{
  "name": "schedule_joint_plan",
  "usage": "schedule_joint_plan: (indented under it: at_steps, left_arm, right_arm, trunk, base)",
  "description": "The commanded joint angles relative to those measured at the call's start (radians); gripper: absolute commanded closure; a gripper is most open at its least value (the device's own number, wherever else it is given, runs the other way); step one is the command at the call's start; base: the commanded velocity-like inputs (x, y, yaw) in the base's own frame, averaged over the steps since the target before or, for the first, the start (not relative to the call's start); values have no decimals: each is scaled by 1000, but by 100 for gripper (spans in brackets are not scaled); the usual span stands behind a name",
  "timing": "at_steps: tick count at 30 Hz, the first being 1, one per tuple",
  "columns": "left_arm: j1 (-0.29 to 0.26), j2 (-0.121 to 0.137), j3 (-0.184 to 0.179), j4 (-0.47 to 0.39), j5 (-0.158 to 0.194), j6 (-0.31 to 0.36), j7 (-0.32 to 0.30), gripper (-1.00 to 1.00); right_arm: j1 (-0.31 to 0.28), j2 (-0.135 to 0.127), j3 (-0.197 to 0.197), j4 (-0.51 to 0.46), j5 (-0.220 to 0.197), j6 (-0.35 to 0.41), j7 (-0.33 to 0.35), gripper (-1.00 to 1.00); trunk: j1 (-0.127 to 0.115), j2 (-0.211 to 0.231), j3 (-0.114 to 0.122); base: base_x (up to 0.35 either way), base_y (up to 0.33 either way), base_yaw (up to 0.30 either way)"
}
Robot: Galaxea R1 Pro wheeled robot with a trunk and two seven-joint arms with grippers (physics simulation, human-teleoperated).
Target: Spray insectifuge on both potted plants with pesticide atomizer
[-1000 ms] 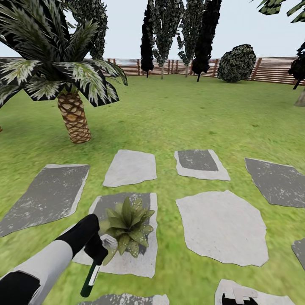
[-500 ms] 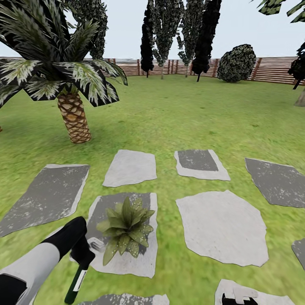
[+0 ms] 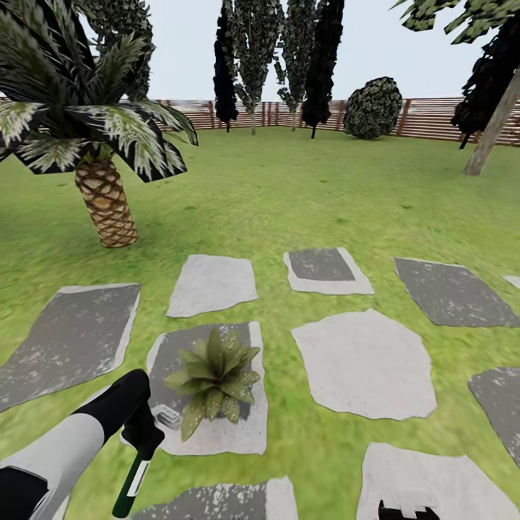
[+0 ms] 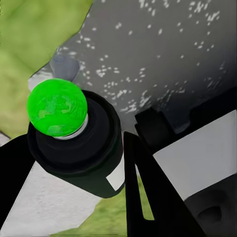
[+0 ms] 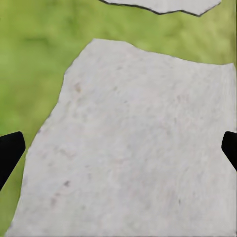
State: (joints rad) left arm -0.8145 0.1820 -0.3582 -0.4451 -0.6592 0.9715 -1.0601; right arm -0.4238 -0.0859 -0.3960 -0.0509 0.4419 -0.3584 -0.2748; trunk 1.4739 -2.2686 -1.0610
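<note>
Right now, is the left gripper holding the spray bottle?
Yes, the left gripper is closed around the dark green spray bottle, beside the potted plant.

This is a fenced garden, outdoors under a pale sky. A green lawn (image 3: 289, 195) runs back to a brown horizontal-slat wooden fence (image 3: 426, 117) along the far edge. Irregular pale and grey stepping stones (image 3: 365, 365) lie set into the grass in the near half. A palm (image 3: 101, 195) with a scaly trunk and drooping fronds stands at the left, and tall dark trees (image 3: 318, 58) and a rounded leafy bush (image 3: 373, 108) line the fence. 1 low potted plant (image 3: 213, 379) with broad pointed leaves sits on a stone. The right wrist view looks down on another pale stone bordered by grass.
</note>
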Motion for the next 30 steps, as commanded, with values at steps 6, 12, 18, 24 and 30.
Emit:
schedule_joint_plan:
  at_steps: [6, 12, 18, 24, 30]
  left_arm:
    - [1, 1, -3, 2, -9, 4, -9, 100]
    - [35, 0, -5, -5, -9, 3, -9, 100]
    - [48, 2, -1, -16, -11, 3, -8, 100]
    - [45, 8, -3, -31, -11, 3, -12, 100]
    - [33, 6, -5, -74, -11, 4, -20, 100]
  right_arm:
    - [-1, 0, -7, 2, 10, -4, -4, -100]
    - [-1, 0, -7, 2, 10, -4, -4, -100]
    - [-1, 0, -7, 2, 11, -4, -4, -100]
    - [-1, 0, -7, 2, 10, -4, -4, -100]
    - [-1, 0, -7, 2, 10, -4, -4, -100]
  trunk:
    - [0, 0, -1]
    - [0, 0, -1]
    - [0, 0, -1]
    - [0, 0, -1]
    - [0, 0, -1]
  base:
    - [-62, 321, -297]
    - [-3, 332, -112]
    - [0, 330, -24]
    - [42, 330, -253]
    - [168, 296, -298]
